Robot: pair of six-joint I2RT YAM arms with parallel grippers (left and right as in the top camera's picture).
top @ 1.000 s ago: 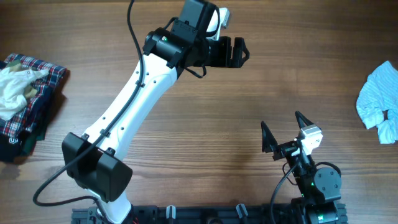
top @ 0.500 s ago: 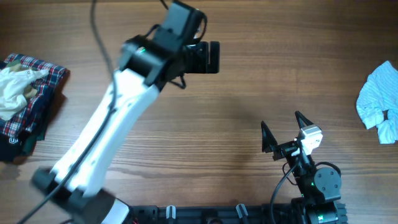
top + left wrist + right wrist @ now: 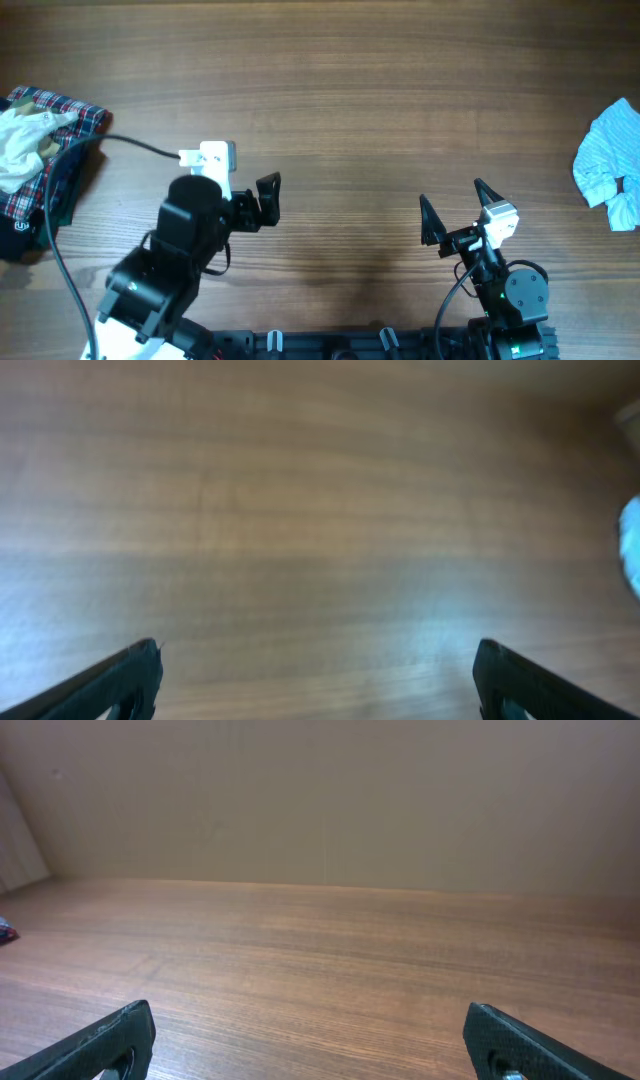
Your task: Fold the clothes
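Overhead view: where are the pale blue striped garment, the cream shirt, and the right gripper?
pale blue striped garment [image 3: 606, 158], overhead view, middle of the crumpled cloth.
cream shirt [image 3: 20, 148], overhead view, its bunched middle, atop the plaid pile [image 3: 82, 115].
right gripper [image 3: 450, 192], overhead view, midway between its open fingertips.

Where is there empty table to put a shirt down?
The table is bare across its middle and far side, between the plaid pile at left and the pale blue garment at right. Crowded: the near edge, with the left claw and right claw.
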